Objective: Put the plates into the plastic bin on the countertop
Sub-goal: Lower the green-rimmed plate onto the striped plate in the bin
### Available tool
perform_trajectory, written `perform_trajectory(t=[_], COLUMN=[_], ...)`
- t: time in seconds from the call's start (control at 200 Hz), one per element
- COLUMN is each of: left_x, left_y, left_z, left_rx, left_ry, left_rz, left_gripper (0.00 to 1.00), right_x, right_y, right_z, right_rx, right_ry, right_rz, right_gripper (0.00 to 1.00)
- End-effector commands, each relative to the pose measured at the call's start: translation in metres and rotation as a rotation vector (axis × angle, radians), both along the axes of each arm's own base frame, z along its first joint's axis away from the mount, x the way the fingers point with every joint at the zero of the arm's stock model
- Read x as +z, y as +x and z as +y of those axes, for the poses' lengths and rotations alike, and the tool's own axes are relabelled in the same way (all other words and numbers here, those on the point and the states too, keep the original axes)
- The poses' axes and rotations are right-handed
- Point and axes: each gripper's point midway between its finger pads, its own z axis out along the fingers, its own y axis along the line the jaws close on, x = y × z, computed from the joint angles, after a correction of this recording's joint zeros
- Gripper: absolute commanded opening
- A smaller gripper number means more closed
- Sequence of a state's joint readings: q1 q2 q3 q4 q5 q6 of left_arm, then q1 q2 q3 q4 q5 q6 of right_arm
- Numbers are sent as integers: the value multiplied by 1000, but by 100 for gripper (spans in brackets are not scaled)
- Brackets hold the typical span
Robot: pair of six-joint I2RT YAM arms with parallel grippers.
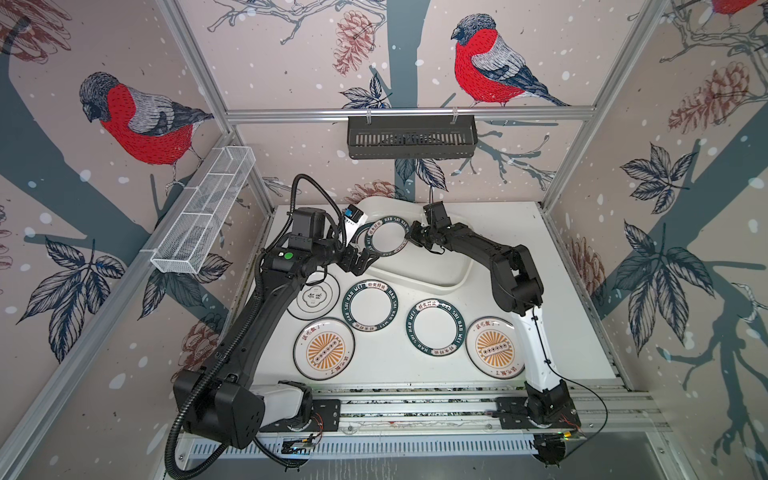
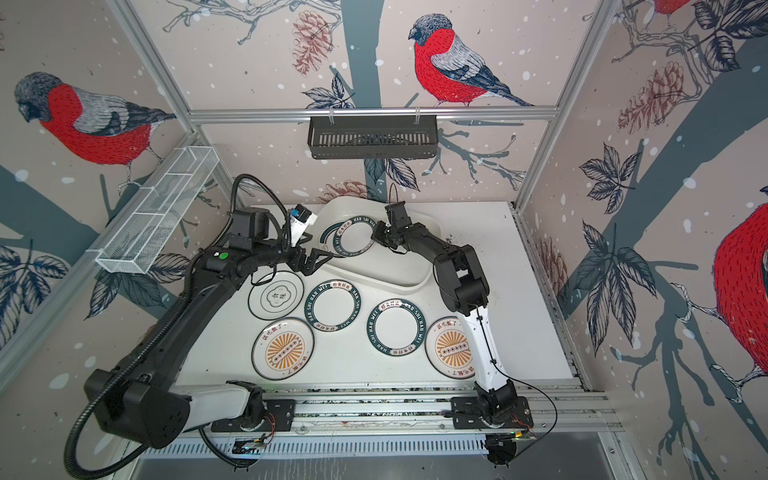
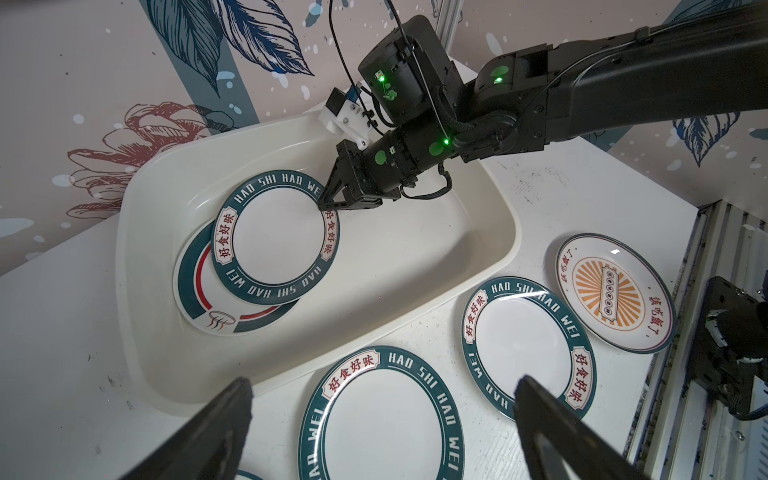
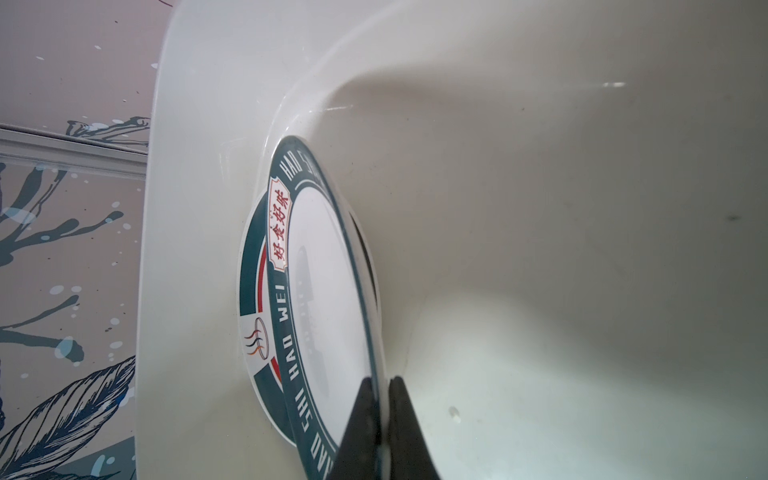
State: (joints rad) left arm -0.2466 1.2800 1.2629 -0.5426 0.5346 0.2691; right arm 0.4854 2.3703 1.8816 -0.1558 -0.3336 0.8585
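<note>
The white plastic bin [image 1: 436,282] stands at the back of the countertop [image 1: 561,270]. Inside it a green-lettered plate [image 3: 276,241] overlaps a second plate [image 3: 195,291] with a green and red rim. My right gripper [image 4: 384,386] is shut on the upper plate's rim, reaching in over the bin [image 3: 415,257]. Several plates lie on the countertop: a quatrefoil one [image 1: 313,297], two green-lettered ones [image 1: 371,305] [image 1: 436,328] and two sunburst ones [image 1: 324,349] [image 1: 492,347]. My left gripper [image 3: 382,381] hangs open and empty over the nearer green-lettered plate [image 3: 382,428], by the bin's front wall.
A black slatted basket [image 1: 411,137] hangs on the back rail. A white wire-mesh basket [image 1: 203,212] hangs on the left rail. Aluminium rails [image 1: 415,405] with both arm bases edge the front. The right arm's elbow [image 1: 517,278] stands beside the bin's right end.
</note>
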Motion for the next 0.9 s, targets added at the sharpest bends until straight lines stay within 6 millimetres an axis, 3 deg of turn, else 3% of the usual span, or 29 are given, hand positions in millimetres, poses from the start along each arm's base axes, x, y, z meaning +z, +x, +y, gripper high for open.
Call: perform_trajectory(t=[0.0, 0.38, 0.896], left_x=[-1, -3, -3], left_y=[0, 2, 3], left_z=[0, 0, -1], left_rx=[-1, 1, 0], left_ry=[7, 9, 3], left_rz=[-5, 2, 4], left_gripper=[97, 97, 97], right_x=[0, -10, -5], right_y=[1, 2, 2], right_z=[3, 10, 22], right_rx=[14, 29, 50], right_ry=[-8, -3, 6], right_rz=[-13, 5, 1], right_gripper=[10, 12, 15])
